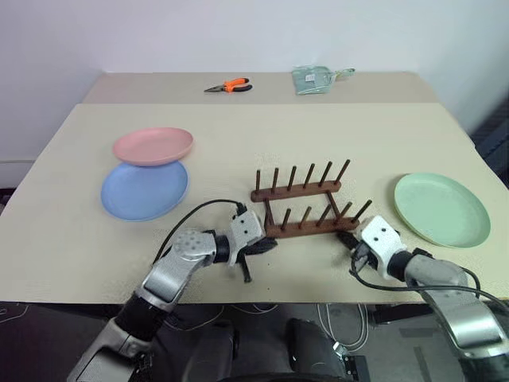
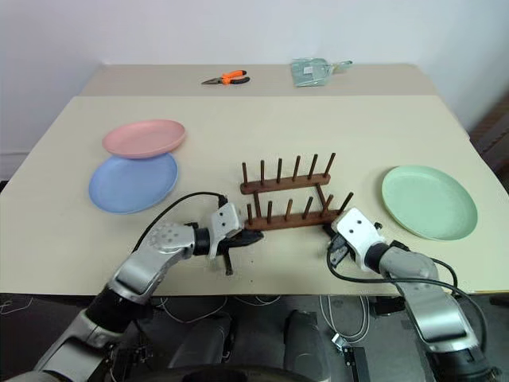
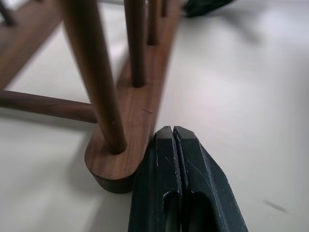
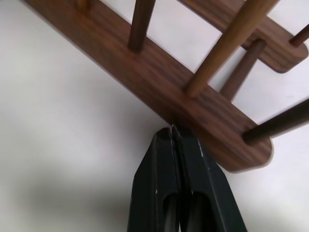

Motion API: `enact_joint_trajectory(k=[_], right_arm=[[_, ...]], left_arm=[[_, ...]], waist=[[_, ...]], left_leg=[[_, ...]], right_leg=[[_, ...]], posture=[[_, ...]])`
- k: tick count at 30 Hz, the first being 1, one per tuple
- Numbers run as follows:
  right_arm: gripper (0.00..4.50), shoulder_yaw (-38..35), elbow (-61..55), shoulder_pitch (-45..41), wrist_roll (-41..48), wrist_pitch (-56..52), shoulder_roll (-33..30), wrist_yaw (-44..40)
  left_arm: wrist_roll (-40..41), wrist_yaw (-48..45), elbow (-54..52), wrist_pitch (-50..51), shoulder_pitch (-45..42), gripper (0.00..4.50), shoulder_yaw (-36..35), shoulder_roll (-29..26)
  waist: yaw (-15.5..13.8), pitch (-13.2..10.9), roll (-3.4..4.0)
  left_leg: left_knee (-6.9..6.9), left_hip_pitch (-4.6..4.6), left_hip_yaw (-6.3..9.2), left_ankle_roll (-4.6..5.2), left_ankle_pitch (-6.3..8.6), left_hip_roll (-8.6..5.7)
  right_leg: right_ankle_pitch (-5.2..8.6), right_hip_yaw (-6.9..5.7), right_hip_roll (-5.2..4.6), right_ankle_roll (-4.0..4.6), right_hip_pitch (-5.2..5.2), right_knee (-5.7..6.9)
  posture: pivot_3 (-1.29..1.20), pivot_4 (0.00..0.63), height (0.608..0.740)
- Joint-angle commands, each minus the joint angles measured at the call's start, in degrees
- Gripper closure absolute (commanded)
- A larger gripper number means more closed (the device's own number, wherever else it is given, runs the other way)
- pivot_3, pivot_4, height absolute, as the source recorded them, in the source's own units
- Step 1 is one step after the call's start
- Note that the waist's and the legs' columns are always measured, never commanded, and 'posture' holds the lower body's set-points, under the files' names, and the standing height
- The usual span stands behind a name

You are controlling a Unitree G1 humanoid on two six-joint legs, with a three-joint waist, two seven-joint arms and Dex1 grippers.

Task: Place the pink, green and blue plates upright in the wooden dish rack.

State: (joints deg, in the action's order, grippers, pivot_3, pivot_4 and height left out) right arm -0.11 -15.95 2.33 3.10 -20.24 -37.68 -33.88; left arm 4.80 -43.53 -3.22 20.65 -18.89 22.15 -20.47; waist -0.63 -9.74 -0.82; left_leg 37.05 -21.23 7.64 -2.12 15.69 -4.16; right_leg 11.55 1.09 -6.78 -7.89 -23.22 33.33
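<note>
Head views: wooden dish rack [image 1: 306,202] near the front edge of the table [image 1: 238,151], empty, pegs upright, none of the plates in it yet. Left gripper [image 1: 260,247] at the left end of the near base bar, right gripper [image 1: 347,239] at its right end, both closed on nothing. Probably bracing or nudging the rack square from either end before any plate gets lifted; a judgement only. Pink plate [image 1: 153,146] resting partly on the blue plate [image 1: 144,190], far left, well apart from the rack. Green plate [image 1: 441,208] flat on the right, near the right arm. Orange-handled pliers [image 1: 229,86] and a pale green packet [image 1: 312,79] on the far table, well clear of everything.

Left wrist view: black fingers [image 3: 186,183] pressed together, tips right beside the rounded end of the base bar, seemingly touching its side. End peg rising just ahead, cross rod off to one side.

Right wrist view: fingers [image 4: 181,186] shut, tips against the long edge of the near bar close to its end. Pegs slanting above.

In the way: the pink plate sitting on the blue, so blue likely not liftable first; thin pegs near both sets of fingertips, easy to snag on pulling back.
</note>
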Motion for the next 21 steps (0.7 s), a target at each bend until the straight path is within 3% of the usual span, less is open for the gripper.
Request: enact_joint_trajectory(k=[1, 7, 13, 16, 17, 20, 21], right_arm=[[4.50, 0.9, 6.6, -5.7, -3.4, 2.4, 1.5, 3.4], [4.50, 1.9, 13.7, -12.3, -5.3, 5.5, 3.3, 5.0], [4.50, 2.4, 14.6, -13.1, -4.6, 6.9, 4.0, 3.2], [3.69, 2.0, 11.9, -12.5, -2.0, 5.5, 3.9, 0.1], [3.21, 2.0, 10.3, -12.2, -1.0, 5.3, 3.6, -1.3], [1.70, 1.8, 5.4, -11.4, 2.1, 4.1, 3.0, -5.0], [1.17, 1.6, 3.8, -11.3, 3.1, 3.4, 2.9, -5.9]], left_arm=[[-3.0, 5.7, 6.6, -0.9, -1.7, 4.47, -3.1, 0.9], [-3.9, 8.9, 12.0, -4.2, -4.2, 4.47, -4.9, 1.8], [-4.4, 10.7, 13.8, -5.6, -4.5, 4.47, -5.8, 1.4], [-4.2, 10.4, 12.2, -5.4, -3.6, 4.50, -6.3, 0.7], [-3.2, 9.6, 10.2, -4.9, -2.7, 4.50, -7.3, -0.1], [3.2, 9.2, 3.8, -0.4, -0.9, 3.63, -14.4, -0.9], [5.3, 10.2, 1.9, 1.0, -0.7, 3.14, -17.5, -0.8]], waist=[[0.1, 0.0, -0.01], [0.0, 0.0, 0.01], [0.2, 0.0, 0.01], [0.4, 0.0, 0.01], [0.6, 0.0, 0.01], [1.4, 0.0, 0.05], [1.5, 0.0, 0.07]], left_leg=[[0.00, 0.01, -0.01, 0.00, 0.00, 0.00], [-0.04, 0.02, 0.01, 0.01, -0.01, -0.03], [-0.04, 0.04, 0.00, 0.00, -0.01, -0.03], [-0.04, 0.05, 0.00, 0.01, -0.01, -0.02], [-0.05, 0.06, 0.00, 0.01, -0.01, -0.02], [-0.11, 0.03, 0.03, 0.01, 0.00, 0.01], [-0.13, 0.00, 0.04, 0.01, 0.00, 0.02]], right_leg=[[0.00, 0.01, 0.01, 0.00, 0.00, 0.01], [-0.08, 0.00, 0.05, -0.08, -0.05, 0.05], [-0.11, 0.01, 0.07, -0.13, -0.04, 0.07], [-0.11, 0.01, 0.08, -0.14, -0.05, 0.07], [-0.11, 0.01, 0.09, -0.15, -0.04, 0.08], [-0.12, 0.00, 0.10, -0.17, -0.12, 0.14], [-0.13, 0.01, 0.10, -0.18, -0.17, 0.16]], posture=[[0.00, 0.150, 0.740], [0.00, 0.150, 0.740], [0.00, 0.150, 0.740], [0.00, 0.150, 0.740], [0.00, 0.150, 0.740], [0.00, 0.150, 0.740], [0.00, 0.150, 0.740]])
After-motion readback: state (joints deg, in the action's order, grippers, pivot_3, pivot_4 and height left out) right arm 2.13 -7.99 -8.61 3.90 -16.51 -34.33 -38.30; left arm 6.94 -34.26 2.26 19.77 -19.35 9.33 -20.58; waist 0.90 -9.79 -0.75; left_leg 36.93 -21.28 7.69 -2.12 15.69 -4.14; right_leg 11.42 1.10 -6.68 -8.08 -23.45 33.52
